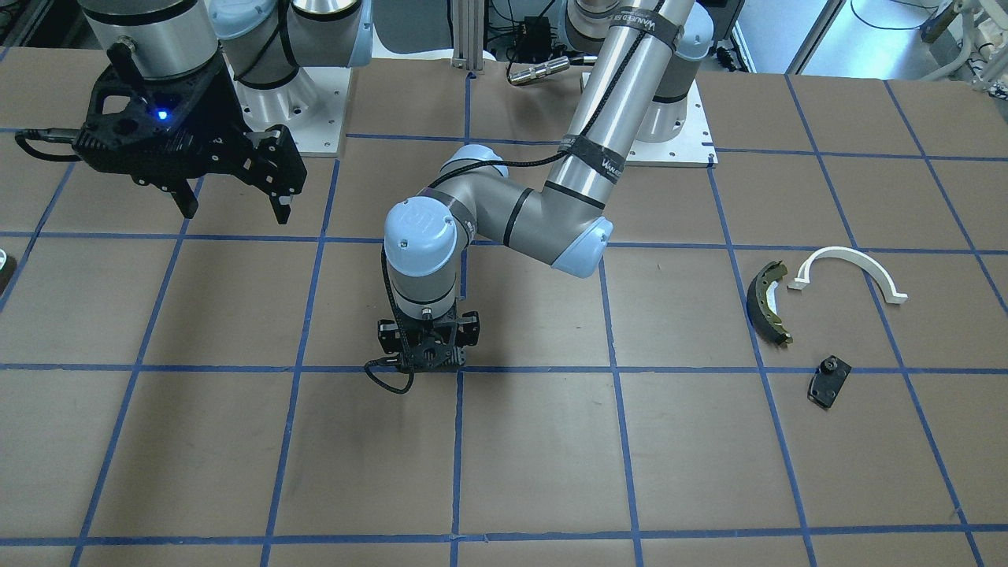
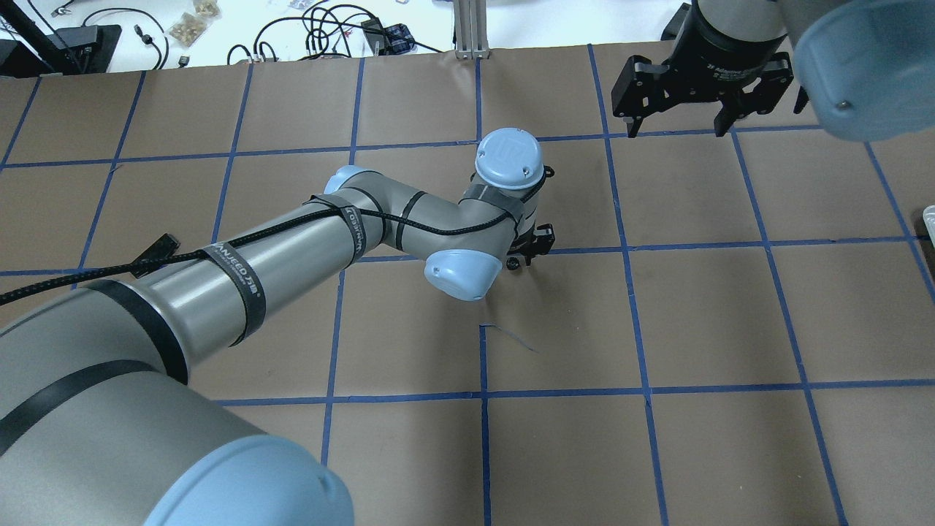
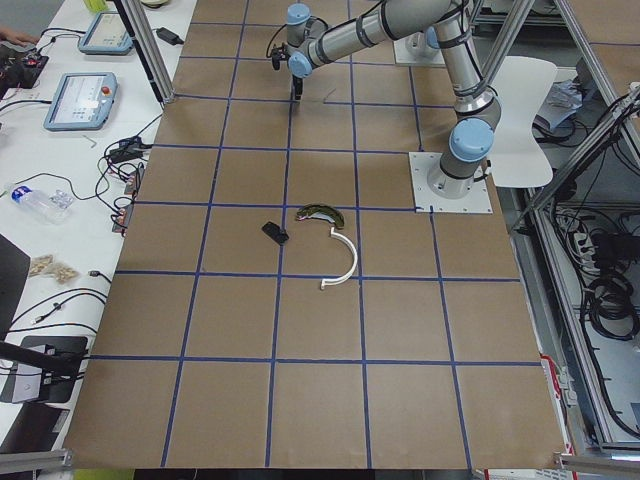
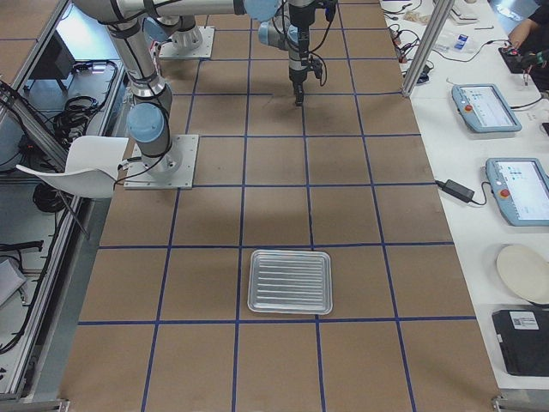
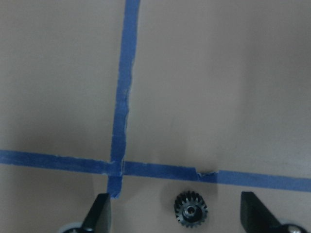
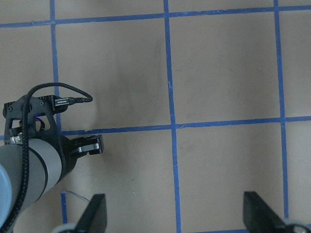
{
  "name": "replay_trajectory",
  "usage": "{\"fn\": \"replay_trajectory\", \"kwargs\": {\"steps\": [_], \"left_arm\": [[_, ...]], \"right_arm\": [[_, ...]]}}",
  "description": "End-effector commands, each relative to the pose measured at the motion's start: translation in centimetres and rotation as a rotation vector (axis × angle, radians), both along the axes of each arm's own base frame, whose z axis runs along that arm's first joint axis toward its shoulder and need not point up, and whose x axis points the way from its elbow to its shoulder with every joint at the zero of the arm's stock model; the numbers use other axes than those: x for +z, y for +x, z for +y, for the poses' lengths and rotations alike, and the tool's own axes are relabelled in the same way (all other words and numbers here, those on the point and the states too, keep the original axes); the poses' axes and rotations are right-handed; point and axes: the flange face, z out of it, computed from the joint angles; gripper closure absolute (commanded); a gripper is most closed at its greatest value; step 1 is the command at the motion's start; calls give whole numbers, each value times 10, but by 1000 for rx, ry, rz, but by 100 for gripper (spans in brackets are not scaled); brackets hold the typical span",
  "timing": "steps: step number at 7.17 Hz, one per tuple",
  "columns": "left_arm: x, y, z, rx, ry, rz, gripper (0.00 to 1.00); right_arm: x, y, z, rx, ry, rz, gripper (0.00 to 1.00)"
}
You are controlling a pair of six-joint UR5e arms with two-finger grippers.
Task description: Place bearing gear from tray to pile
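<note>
A small black bearing gear (image 5: 190, 211) lies flat on the brown table paper, just below a blue tape line. My left gripper (image 5: 178, 216) points straight down over it at mid-table, open, one finger on each side of the gear; it also shows in the front view (image 1: 429, 354). My right gripper (image 1: 232, 193) hangs open and empty, high above the table. The pile lies apart: an olive brake shoe (image 1: 768, 303), a white arc (image 1: 850, 268) and a black plate (image 1: 828, 382). The metal tray (image 4: 289, 281) shows nothing in it.
The left arm's wrist (image 1: 579, 244) reaches low across the table's middle. A side bench holds teach pendants (image 4: 486, 107), a white plate (image 4: 525, 273) and cables. A metal cylinder (image 1: 539, 72) lies near the arm bases.
</note>
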Motion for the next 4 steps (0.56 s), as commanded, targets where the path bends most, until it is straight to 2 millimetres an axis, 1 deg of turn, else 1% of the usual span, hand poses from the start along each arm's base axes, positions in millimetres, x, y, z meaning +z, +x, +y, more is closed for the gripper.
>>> {"fn": "replay_trajectory", "kwargs": {"steps": [1, 2, 3, 4], "left_arm": [[0, -1, -1, 17, 0, 4, 53], [0, -1, -1, 10, 0, 4, 70], [-1, -1, -2, 6, 1, 2, 82], [1, 0, -2, 7, -1, 1, 88]], "right_arm": [[-1, 1, 0, 0, 4, 0, 0], [-3, 1, 0, 0, 6, 0, 0], [-3, 1, 0, 0, 6, 0, 0], [-3, 1, 0, 0, 9, 0, 0]]}}
